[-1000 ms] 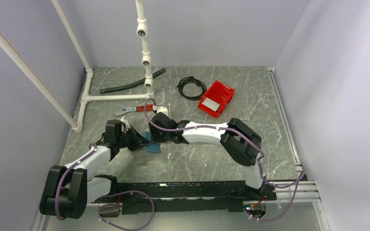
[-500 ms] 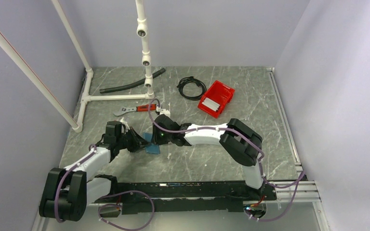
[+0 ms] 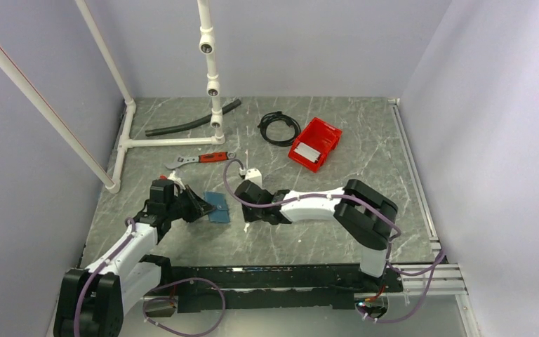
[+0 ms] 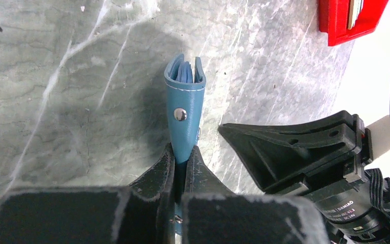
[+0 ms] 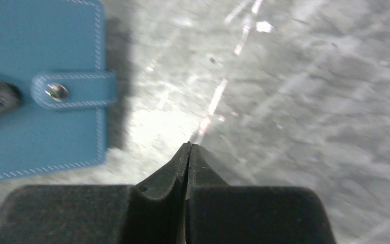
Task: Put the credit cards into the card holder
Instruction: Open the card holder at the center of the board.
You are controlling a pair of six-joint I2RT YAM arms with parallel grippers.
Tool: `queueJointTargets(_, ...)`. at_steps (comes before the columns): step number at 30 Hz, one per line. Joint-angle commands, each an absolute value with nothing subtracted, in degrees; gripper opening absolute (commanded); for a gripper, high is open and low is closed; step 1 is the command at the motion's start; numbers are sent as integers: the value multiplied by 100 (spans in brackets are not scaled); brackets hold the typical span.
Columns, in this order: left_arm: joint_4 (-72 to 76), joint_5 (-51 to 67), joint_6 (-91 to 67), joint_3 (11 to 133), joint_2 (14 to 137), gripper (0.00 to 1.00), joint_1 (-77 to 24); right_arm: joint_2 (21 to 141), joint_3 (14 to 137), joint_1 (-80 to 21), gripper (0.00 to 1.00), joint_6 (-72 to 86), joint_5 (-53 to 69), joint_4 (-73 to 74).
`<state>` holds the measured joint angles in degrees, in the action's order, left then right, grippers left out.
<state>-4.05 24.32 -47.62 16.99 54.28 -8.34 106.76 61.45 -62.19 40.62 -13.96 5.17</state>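
The blue card holder (image 3: 219, 208) is gripped at one edge by my left gripper (image 3: 200, 206), which is shut on it. In the left wrist view the card holder (image 4: 184, 101) stands on edge between the left gripper (image 4: 183, 152) jaws, snap strap facing the camera and its far end gaping open. My right gripper (image 3: 244, 215) hangs just to the right of the holder, shut and empty. In the right wrist view the right gripper (image 5: 189, 145) is apart from the card holder (image 5: 40, 86) at upper left. A light grey credit card (image 3: 307, 153) lies in the red bin.
The red bin (image 3: 326, 137) sits at the back right, with a coiled black cable (image 3: 278, 128) beside it. A red-handled wrench (image 3: 196, 159), a black hose (image 3: 193, 123) and a white pipe frame (image 3: 175, 142) occupy the back left.
My right gripper has shut and drawn back to the right, off the card holder, which now shows uncovered. The left gripper keeps its hold and has shifted slightly.
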Motion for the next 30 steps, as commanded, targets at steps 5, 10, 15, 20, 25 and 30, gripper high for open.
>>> queueJointTargets(5,154,3260,-4664,1752,5713,0,-809,9702,5738,-6139,32,2173,-542,-423)
queueJointTargets(10,-162,3966,-4623,2055,5872,0,-802,8908,4894,-6093,55,31,780,-1850)
queueJointTargets(15,-565,4325,-4401,2379,5885,0,-800,9088,4951,-5801,58,-1056,2662,-1951)
queueJointTargets(20,-715,4323,-4261,2477,5761,0,-816,9123,4253,-5480,59,-1397,3541,-3202)
queueJointTargets(25,-632,4293,-4212,2437,5695,0,-942,9428,4503,-5334,59,-1559,3803,-2914)
queueJointTargets(30,-508,4179,-4134,2395,5538,0,-1133,9559,4309,-5212,60,-1695,3968,-3421)
